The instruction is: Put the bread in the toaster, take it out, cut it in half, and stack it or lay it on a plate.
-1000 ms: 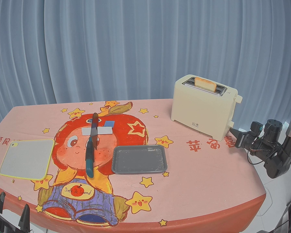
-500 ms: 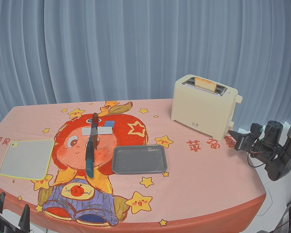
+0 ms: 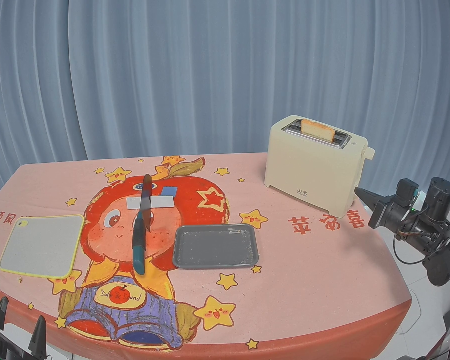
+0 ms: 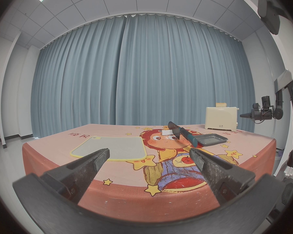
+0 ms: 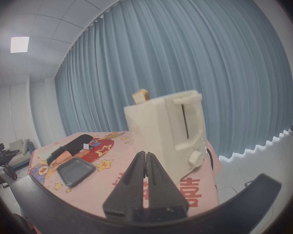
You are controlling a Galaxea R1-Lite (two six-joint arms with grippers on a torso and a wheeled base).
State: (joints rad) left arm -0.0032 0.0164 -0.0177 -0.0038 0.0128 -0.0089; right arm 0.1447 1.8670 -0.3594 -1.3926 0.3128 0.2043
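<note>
The bread slice [image 3: 317,129] stands upright in the nearer slot of the cream toaster [image 3: 312,168], its top edge proud of the slot and the side lever [image 3: 369,152] at the top of its track. I judge that the toast has popped and awaits removal. The toaster sits at the far right of the desk [image 3: 305,276], its lever end facing the right gripper [image 3: 361,194]. That gripper hovers just off the desk edge beside the lever end, level with the toaster's lower body and not touching it. Its jaws are pressed together, tips meeting, and carry nothing; the right wrist view confirms this [image 5: 145,155]. The bread lies above and beyond those jaws, so they would have to part and rise before any grasp. The left gripper [image 3: 18,323] rests low at the near left edge of the desk, jaws spread wide and empty, well apart from the bread. The later stages appear laid out in readiness. A yellow-rimmed cutting board [image 3: 41,246] lies at the near left. A teal-handled knife [image 3: 141,226] is propped with its blade across a white block [image 3: 157,202], presumably to ease pickup. A dark grey tray [image 3: 215,246] lies just beside the knife.
</note>
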